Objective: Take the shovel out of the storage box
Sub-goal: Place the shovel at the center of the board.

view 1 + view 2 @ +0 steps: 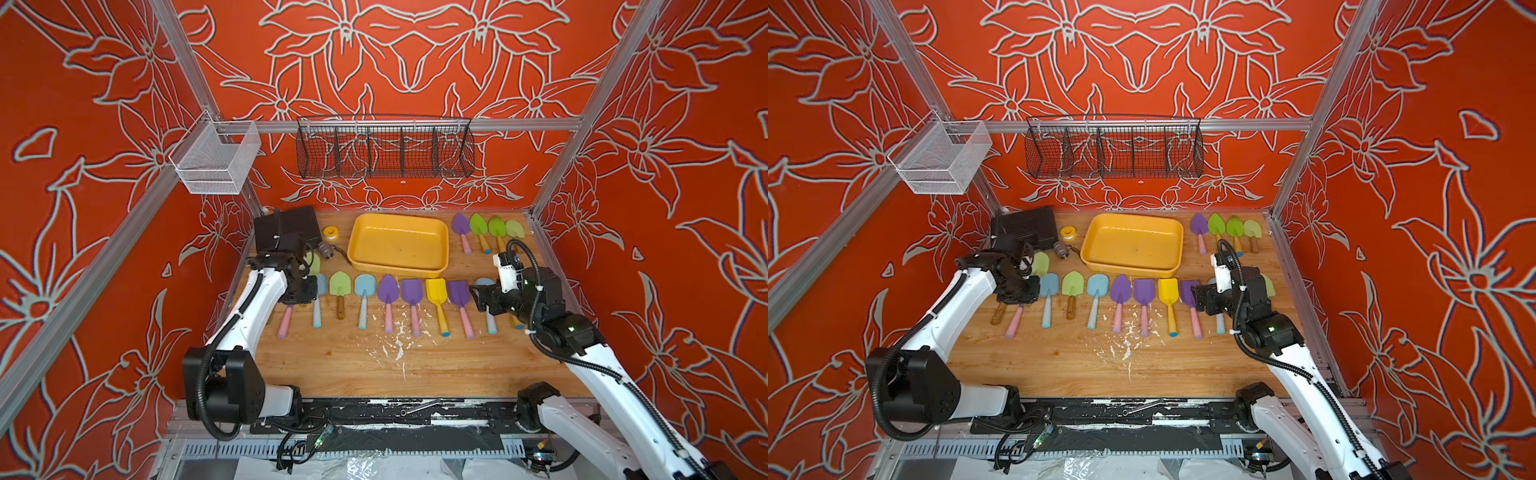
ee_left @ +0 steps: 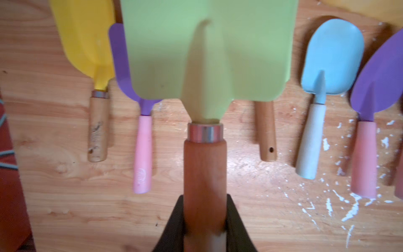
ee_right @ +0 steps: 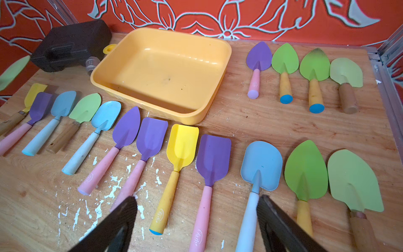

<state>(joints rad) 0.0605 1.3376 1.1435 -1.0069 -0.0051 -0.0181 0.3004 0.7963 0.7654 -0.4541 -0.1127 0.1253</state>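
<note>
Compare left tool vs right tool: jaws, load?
The left tool is shut on the wooden handle of the pale green shovel; the right tool is open. The left tool carries that shovel above the others; the right tool holds nothing. Both hang over the shovel row in front of the empty storage box.

Shovel row [image 1: 411, 291] along storage box [image 1: 399, 245] front

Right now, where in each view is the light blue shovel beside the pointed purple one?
Top view: light blue shovel, before the storage box.
Top view: light blue shovel, likewise.
Left wrist: light blue shovel, past the held green shovel.
Right wrist: light blue shovel, before the box.
Landmark: pointed purple shovel.
</note>
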